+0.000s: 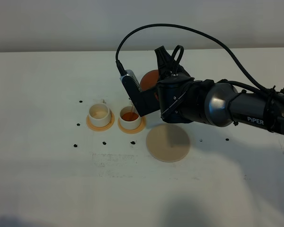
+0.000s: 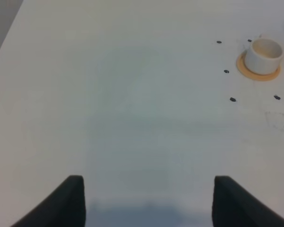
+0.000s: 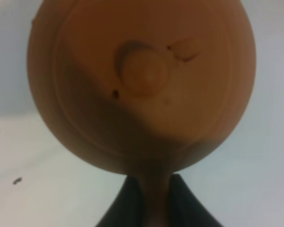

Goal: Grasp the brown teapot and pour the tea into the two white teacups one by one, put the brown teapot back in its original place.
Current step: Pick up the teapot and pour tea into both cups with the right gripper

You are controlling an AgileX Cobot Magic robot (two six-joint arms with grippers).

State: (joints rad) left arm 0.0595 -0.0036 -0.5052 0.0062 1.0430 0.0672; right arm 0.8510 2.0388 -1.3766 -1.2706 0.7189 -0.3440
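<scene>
The brown teapot (image 1: 150, 79) hangs tilted in the air just right of the two white teacups, largely hidden behind my right arm. Its knobbed lid (image 3: 143, 75) fills the right wrist view. My right gripper (image 3: 153, 203) is shut on the teapot's handle. The right teacup (image 1: 130, 119) holds reddish tea (image 1: 129, 116). The left teacup (image 1: 99, 115) looks empty and also shows as a cup (image 2: 262, 54) in the left wrist view. The large beige coaster (image 1: 168, 143) lies bare below the arm. My left gripper (image 2: 149, 203) stands open over bare table, well away from the cups.
Each cup sits on a small orange-tan coaster (image 1: 90, 124). Small black marks (image 1: 78, 125) dot the white table around the cups. The right arm (image 1: 227, 106) and its cable reach in from the right edge.
</scene>
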